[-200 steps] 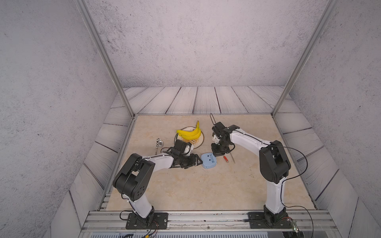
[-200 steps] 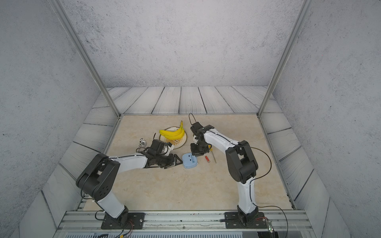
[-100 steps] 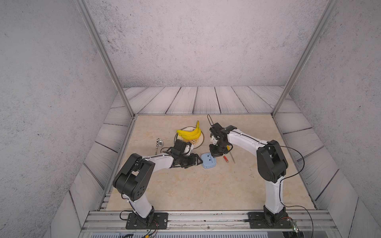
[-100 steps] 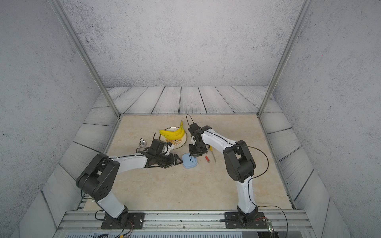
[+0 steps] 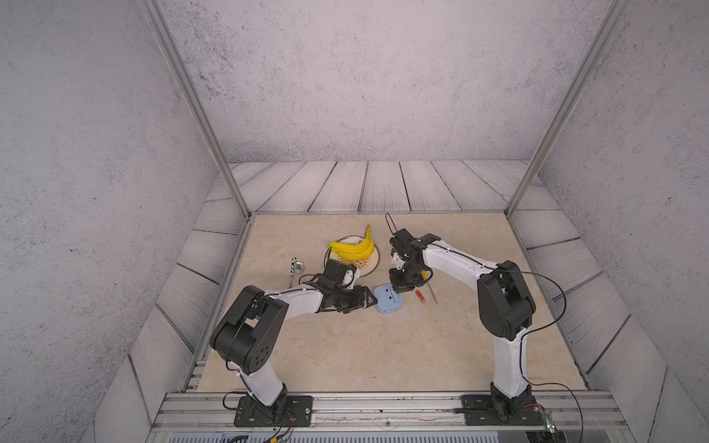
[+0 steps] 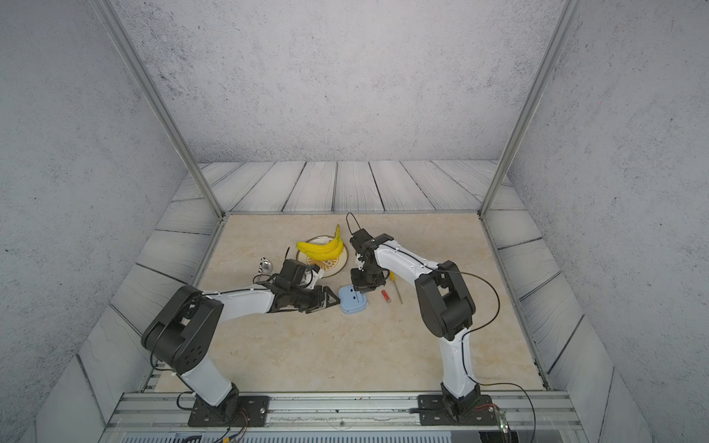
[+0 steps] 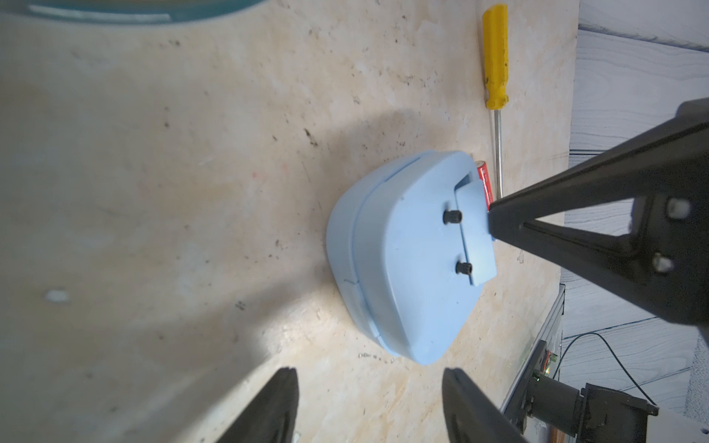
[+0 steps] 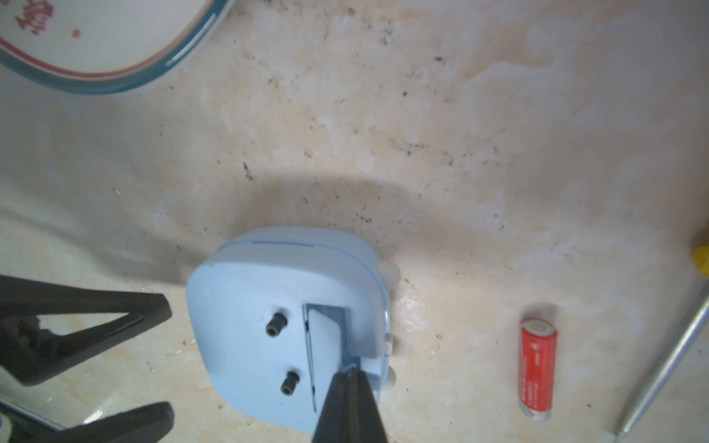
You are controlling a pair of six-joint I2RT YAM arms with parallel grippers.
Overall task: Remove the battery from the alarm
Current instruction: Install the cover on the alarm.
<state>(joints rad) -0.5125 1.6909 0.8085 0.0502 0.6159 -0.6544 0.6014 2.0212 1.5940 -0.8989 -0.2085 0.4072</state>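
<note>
The light-blue alarm [image 5: 388,300] [image 6: 353,301] lies face down on the table, its back with two dark knobs upward [image 8: 268,307] [image 7: 403,261]. A blue cover flap [image 8: 322,345] on that back stands ajar. My right gripper [image 8: 350,374] [image 5: 397,287] is shut, and its tips touch the flap's edge at the alarm's rim. The red battery [image 8: 537,364] [image 5: 420,296] [image 6: 385,296] lies loose on the table just right of the alarm. Just left of the alarm, my left gripper [image 7: 370,372] [image 5: 366,303] is open, low over the table and holds nothing.
A yellow-handled screwdriver [image 7: 495,57] [image 5: 426,276] lies beside the battery, under the right arm. Behind the alarm stands a plate [image 5: 374,264] [image 8: 115,82] with bananas [image 5: 355,247]. A spoon [image 5: 295,266] lies at the far left.
The right arm has edged a little to the left, bringing its shut tips down to the alarm's back. The left arm, the alarm and the battery have not moved.
</note>
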